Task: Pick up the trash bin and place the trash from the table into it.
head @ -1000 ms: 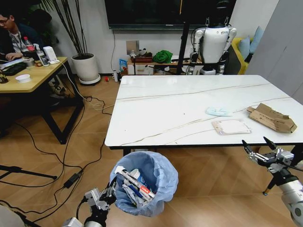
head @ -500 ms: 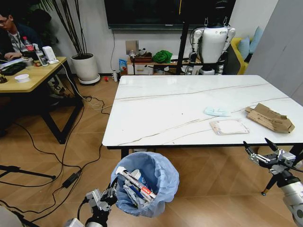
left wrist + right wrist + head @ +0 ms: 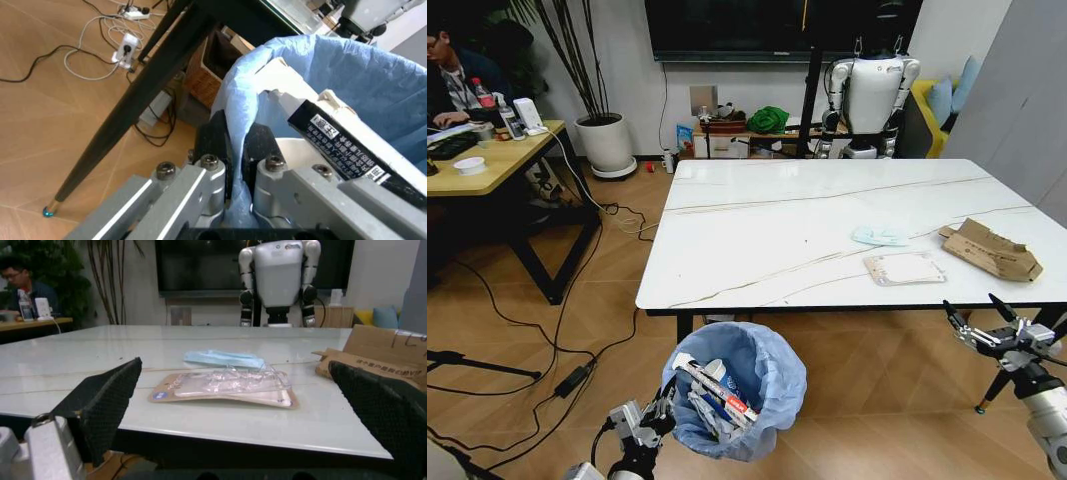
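Three pieces of trash lie on the table; the rest sits in the bin.
Table [image 3: 827, 215]: large glossy white rectangle with thin dark veins and black legs, filling the head view from centre to 3 o'clock.
Trash bin [image 3: 767, 385]: round, lined with crinkly light-blue plastic, at 6 o'clock in the head view, off the table's near edge; a long black-and-white box and crumpled paper stick up inside.
Cardboard [image 3: 989, 250]: torn brown piece, flat, at 3 o'clock on the table.
Clear packet [image 3: 905, 268]: plastic blister on a card backing, just beside the cardboard.
Face mask [image 3: 879, 236]: soft pale-blue, just beyond the packet.
Left claw [image 3: 235, 150]: black fingers pinched tight on the bin's bagged rim.
Right claw [image 3: 982, 318]: fingers spread wide, holding nothing, at 4 o'clock below the table's near edge.
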{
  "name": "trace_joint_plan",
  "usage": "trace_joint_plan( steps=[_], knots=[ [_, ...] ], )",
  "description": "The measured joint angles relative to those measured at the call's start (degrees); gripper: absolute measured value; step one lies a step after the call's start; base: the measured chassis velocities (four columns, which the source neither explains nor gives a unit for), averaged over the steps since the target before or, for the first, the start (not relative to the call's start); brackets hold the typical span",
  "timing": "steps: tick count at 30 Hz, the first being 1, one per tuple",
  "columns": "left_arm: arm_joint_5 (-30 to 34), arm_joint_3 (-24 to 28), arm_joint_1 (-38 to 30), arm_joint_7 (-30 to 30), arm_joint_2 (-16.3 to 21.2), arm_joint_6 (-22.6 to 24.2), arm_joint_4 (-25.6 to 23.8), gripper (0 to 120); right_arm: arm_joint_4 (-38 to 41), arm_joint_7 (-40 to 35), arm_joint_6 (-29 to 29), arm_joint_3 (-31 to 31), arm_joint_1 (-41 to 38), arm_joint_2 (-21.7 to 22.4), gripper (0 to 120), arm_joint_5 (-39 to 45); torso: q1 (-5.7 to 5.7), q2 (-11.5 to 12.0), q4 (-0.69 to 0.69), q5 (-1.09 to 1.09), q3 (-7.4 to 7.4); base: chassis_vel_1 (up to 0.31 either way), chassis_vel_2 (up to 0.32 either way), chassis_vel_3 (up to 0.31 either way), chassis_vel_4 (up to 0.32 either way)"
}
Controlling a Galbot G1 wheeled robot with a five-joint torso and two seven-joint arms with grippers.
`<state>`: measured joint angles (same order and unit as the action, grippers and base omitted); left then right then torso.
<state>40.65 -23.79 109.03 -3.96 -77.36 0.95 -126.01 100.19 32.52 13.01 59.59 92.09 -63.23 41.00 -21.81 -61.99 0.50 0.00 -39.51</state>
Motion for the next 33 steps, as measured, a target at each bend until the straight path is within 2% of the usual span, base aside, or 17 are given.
trace_joint_plan(
  steps=[33],
  knots=[
    [0.25, 0.49, -0.60, -0.10, -0.01, 0.02, 1.06, 0, -1.08, 0.67, 0.29, -0.08, -0.41, 0.01, 100, -0.23, 0.00, -0.01, 0.00, 0.02, 0.00, -0.062, -0.060, 0.063, 0.069]
  ],
)
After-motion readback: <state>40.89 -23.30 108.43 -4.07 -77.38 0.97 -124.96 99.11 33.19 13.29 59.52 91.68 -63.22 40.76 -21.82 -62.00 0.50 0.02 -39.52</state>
